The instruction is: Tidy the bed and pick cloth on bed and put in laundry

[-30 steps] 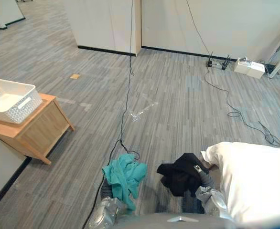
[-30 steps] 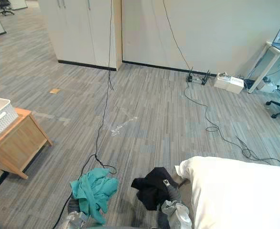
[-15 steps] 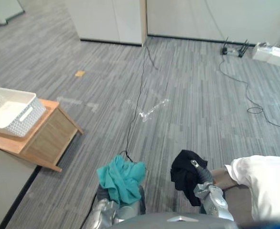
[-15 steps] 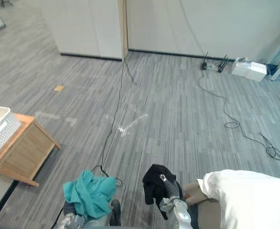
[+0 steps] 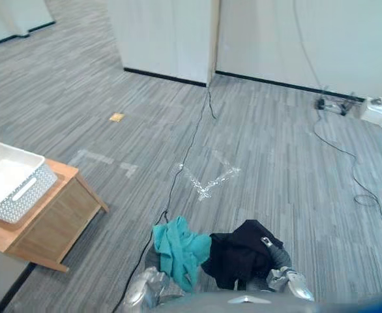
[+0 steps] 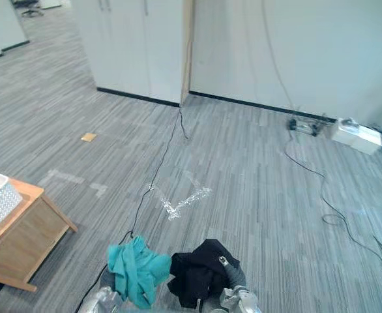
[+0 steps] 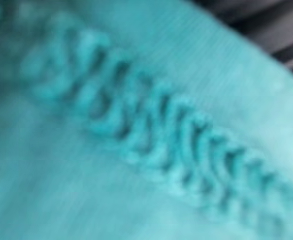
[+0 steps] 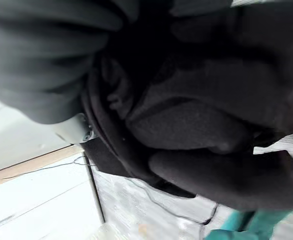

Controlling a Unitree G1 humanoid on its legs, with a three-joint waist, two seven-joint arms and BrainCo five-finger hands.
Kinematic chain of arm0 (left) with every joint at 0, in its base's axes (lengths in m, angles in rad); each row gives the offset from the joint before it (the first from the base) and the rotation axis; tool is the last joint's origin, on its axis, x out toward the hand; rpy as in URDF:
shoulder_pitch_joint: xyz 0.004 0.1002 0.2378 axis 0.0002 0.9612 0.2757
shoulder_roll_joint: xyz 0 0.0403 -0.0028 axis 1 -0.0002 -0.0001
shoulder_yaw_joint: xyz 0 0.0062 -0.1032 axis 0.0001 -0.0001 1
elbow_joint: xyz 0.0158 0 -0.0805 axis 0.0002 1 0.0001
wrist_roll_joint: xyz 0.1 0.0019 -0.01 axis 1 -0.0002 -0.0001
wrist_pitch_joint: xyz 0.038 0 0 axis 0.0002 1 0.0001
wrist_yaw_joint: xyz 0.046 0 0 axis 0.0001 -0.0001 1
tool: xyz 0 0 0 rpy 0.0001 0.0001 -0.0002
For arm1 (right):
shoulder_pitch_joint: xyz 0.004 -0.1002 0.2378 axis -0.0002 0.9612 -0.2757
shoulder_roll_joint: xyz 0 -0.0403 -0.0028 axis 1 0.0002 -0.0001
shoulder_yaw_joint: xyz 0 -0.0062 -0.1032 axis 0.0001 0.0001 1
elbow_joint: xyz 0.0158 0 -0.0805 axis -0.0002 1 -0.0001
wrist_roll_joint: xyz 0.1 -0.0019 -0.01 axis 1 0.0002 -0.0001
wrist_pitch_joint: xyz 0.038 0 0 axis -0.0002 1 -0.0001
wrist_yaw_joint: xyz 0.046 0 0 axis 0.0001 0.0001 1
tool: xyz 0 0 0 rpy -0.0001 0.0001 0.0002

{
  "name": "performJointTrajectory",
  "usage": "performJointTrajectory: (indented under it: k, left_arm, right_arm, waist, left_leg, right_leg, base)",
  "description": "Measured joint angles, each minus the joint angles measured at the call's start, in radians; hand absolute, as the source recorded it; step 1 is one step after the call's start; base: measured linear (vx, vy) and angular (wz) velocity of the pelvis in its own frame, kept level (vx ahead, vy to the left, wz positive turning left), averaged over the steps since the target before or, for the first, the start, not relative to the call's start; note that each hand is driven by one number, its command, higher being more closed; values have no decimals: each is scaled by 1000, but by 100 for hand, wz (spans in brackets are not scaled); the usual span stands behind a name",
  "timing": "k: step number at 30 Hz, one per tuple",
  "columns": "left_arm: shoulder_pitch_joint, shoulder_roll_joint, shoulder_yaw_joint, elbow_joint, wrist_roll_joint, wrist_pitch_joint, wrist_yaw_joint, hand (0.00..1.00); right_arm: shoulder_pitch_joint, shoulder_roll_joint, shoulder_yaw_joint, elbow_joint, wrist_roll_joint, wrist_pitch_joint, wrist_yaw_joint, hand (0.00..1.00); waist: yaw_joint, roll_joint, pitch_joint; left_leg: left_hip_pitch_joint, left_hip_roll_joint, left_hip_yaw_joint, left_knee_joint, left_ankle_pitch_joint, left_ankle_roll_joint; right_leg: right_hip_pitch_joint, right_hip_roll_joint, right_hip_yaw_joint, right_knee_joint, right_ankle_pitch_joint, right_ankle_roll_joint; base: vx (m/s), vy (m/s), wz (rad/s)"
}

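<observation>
Your right hand (image 5: 277, 259) was clenched on the black cloth (image 5: 233, 255), one finger hooked over it. Your left hand (image 5: 150, 261) was closed on the teal cloth (image 5: 178, 244), holding it. Open carpet (image 5: 263, 143) lay ahead, and the white basket (image 5: 12, 189) sat on the wooden table (image 5: 57, 218) to your left.

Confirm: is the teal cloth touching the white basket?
Apart. The left eye view shows bare floor between the teal cloth and the white basket, which sits on the wooden table.
</observation>
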Motion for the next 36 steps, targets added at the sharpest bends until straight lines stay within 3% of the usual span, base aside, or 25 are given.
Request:
performJointTrajectory:
  k: [1,2,3,4,6,7,8,10,12,13,15,17,18,20,21,22,24,25,27,28,29,31,32,34,36]
  left_arm:
    - [5,0,9,-7,0,-1,-7,100]
    - [10,-17,34,-1,0,0,-12,100]
    - [22,-44,33,6,-2,-5,-13,100]
    - [27,-57,30,6,-2,-12,-16,100]
    - [52,-87,31,6,-7,-29,-14,100]
    - [65,-92,31,6,-10,-36,-14,100]
    - [82,-93,34,-15,-18,-47,-14,100]
    - [83,-93,61,-32,-70,-46,-23,100]
    - [84,-91,100,-43,-132,-42,-60,100]
    - [87,-87,104,-58,-131,-42,-63,100]
    - [86,-88,100,-91,-132,-45,-62,100]
    - [82,-87,96,-97,-133,-44,-56,100]
    - [77,-87,90,-97,-135,-43,-54,100]
    - [79,-79,60,-97,-164,-43,-45,100]
    - [77,-67,53,-96,-174,-39,-37,100]
    - [76,-55,53,-94,-182,-34,-29,100]
    - [65,-51,51,-92,-192,-34,-20,100]
    - [61,-49,50,-90,-192,-33,-20,100]
    - [46,-39,12,-61,-184,-34,-18,100]
    - [46,-34,8,-56,-175,-34,-15,100]
    - [47,-25,1,-47,-162,-34,-7,100]
    - [49,-10,-3,-23,-149,-35,12,100]
    - [55,0,-4,-17,-145,-35,29,100]
    - [62,7,-9,-16,-123,-34,57,100]
    - [58,5,-13,-17,-120,-32,73,100]
  right_arm:
    - [12,11,1,-5,10,-21,1,100]
    - [26,14,7,-20,12,-40,-1,100]
    - [26,-9,7,-34,10,-46,-5,100]
    - [25,-14,8,-49,3,-36,-18,100]
    - [28,-21,23,-64,-33,-49,-34,100]
    - [33,-21,29,-65,-50,-61,-34,100]
    - [34,-25,40,-66,-67,-58,-28,100]
    - [31,-42,73,-63,-86,-58,-5,100]
    - [32,-53,104,-57,-100,-55,26,100]
    - [31,-53,109,-58,-103,-45,41,100]
    - [5,-62,107,-61,-106,-14,58,100]
    - [-20,-71,104,-63,-106,1,59,100]
    - [-41,-80,100,-63,-107,1,58,100]
    - [-47,-78,93,-62,-110,0,55,100]
    - [-49,-67,94,-60,-119,-1,45,100]
    - [-44,-52,97,-60,-120,-3,39,100]
    - [-42,-33,100,-60,-129,-16,28,100]
    - [-40,-30,100,-61,-130,-17,23,100]
    - [-39,-31,94,-60,-113,-15,20,100]
    - [-39,-29,92,-59,-105,-14,20,100]
    - [-37,-28,84,-54,-103,-14,20,100]
    - [-45,-30,83,-51,-93,-16,21,100]
    - [-40,-31,83,-50,-82,-21,22,100]
    - [-10,-30,85,-56,-70,-28,21,100]
    - [33,-30,89,-64,-58,-29,16,100]
  waist:
    - [-2,-16,-1]
    - [-4,-7,11]
    - [2,36,16]
    - [1,58,19]
    - [-12,71,18]
    - [-8,70,18]
    - [-7,70,17]
    - [3,64,20]
    - [15,64,23]
    - [25,55,19]
    - [60,47,19]
    - [65,39,22]
    - [67,35,24]
    - [71,42,24]
    - [75,32,25]
    - [77,5,12]
    - [77,-22,7]
    - [77,-24,7]
    - [74,-21,5]
    - [71,-21,5]
    - [68,-19,5]
    - [71,-19,4]
    - [66,-17,3]
    - [55,-9,-3]
    - [33,-10,-2]
  left_leg:
    - [1,-5,-18,13,-26,-21]
    - [14,16,-40,47,-71,-48]
    - [14,56,-34,65,-75,-54]
    - [16,68,-34,74,-66,-52]
    - [11,89,-37,142,-23,-58]
    - [-13,96,-42,217,-12,-50]
    - [-112,109,-71,423,33,-63]
    - [-269,131,-120,724,216,-103]
    - [-413,164,-97,933,215,-92]
    - [-452,158,-71,932,195,-85]
    - [-506,133,41,776,130,-79]
    - [-503,73,122,541,117,-78]
    - [-490,4,175,296,158,-61]
    - [-467,-39,259,24,289,-55]
    - [-454,-49,314,-9,347,65]
    - [-446,-85,320,-22,323,75]
    - [-436,-124,307,-21,288,110]
    - [-434,-137,296,-13,286,126]
    - [-395,-167,252,-7,253,161]
    - [-376,-171,233,-8,242,162]
    - [-326,-172,201,-16,217,160]
    - [-251,-176,154,-37,181,145]
    - [-206,-178,124,-51,164,141]
    - [-148,-178,54,-68,145,131]
    - [-106,-176,-23,-74,137,121]
  right_leg:
    - [9,-5,28,-109,25,5]
    - [31,13,20,-114,136,-42]
    - [35,47,-4,-96,100,-58]
    - [34,51,-19,-69,71,-69]
    - [44,53,-46,-1,-7,-85]
    - [61,57,-54,8,-29,-93]
    - [93,65,-76,7,-59,-99]
    - [162,82,-100,-27,-94,-119]
    - [282,106,-143,-122,-105,-119]
    - [327,105,-153,-162,-104,-118]
    - [430,99,-180,-260,-85,-106]
    - [486,79,-209,-297,-87,-101]
    - [515,57,-230,-318,-97,-83]
    - [554,54,-247,-350,-111,-52]
    - [593,50,-252,-372,-125,-30]
    - [604,21,-264,-382,-117,-17]
    - [602,-6,-254,-373,-82,-8]
    - [602,-14,-245,-358,-70,-4]
    - [568,-43,-195,-173,-16,59]
    - [548,-48,-177,-93,10,71]
    - [498,-58,-143,88,81,101]
    - [376,-85,-108,403,106,104]
    - [298,-91,-105,538,81,68]
    - [170,-80,-102,605,5,13]
    - [92,-68,-104,529,-63,17]
  base:
    - [500,-422,75]
    - [518,-407,41]
    - [515,-396,26]
    - [397,-278,22]
    - [377,-270,28]
    - [350,-262,28]
    - [259,-200,30]
    - [336,-220,32]
    - [406,-184,37]
    - [354,-139,33]
    - [410,-83,27]
    - [416,26,46]
    - [462,100,48]
    - [563,159,29]
    - [479,148,28]
    - [386,111,33]
    - [480,153,32]
    - [590,217,47]
    - [484,193,76]
    - [462,166,84]
    - [446,134,71]
    - [408,102,55]
    - [268,51,50]
    - [328,5,80]
    - [313,-91,130]
